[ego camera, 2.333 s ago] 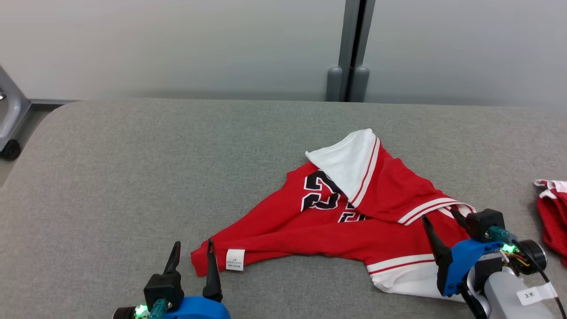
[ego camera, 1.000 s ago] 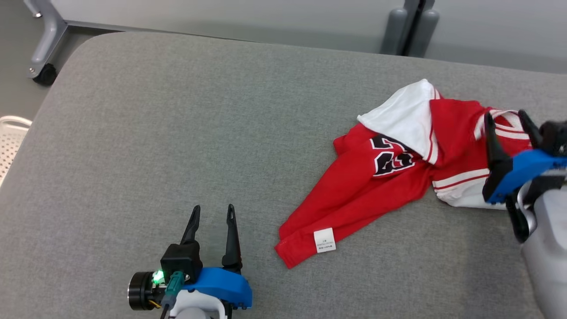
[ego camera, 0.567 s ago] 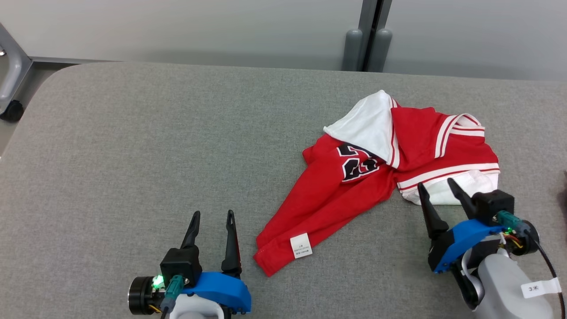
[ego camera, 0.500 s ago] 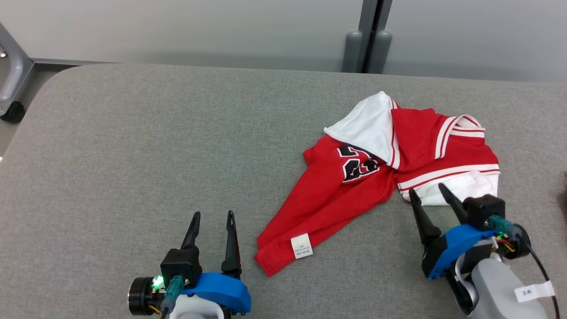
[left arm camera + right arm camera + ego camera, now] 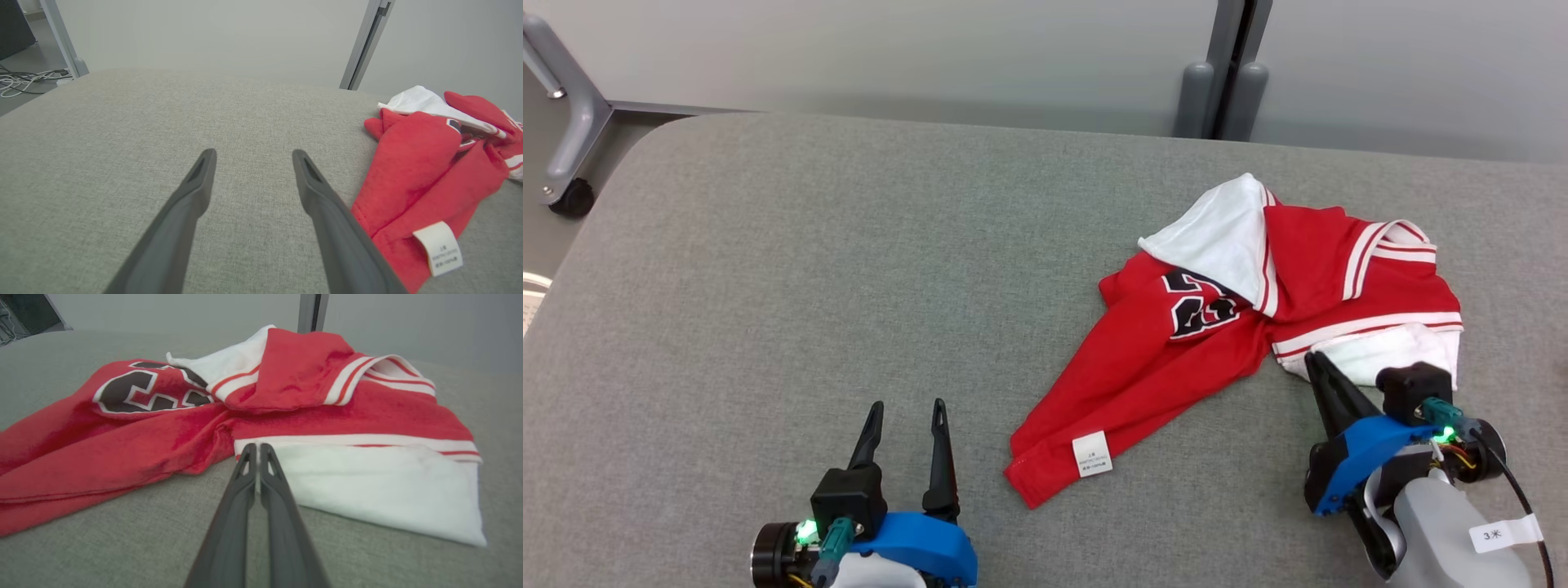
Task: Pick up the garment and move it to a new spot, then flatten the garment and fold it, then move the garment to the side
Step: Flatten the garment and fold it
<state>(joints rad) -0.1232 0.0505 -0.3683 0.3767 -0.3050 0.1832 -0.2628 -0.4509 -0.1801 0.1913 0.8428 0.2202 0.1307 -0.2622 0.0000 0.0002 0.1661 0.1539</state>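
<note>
Hovering at the lower left, the left pincer [image 5: 907, 406] stands spread and empty over bare grey tabletop [image 5: 768, 269], near the garment's labelled tip. The garment [image 5: 1176, 359], a red jersey with white trim, lies right of centre and is crumpled. A white-lined flap is turned over part of the black number, a narrow red end trails toward the left pincer, and a white hem panel sits at the near right. The right pincer [image 5: 1313, 357] is pressed together at that panel's left corner. It appears to have the cloth's edge nipped between its fingers, though the fabric is too thin there to be certain. By my reading the task is under way: the garment is being worked flat, and the rest of the flattening, the folding and setting aside are all left.
</note>
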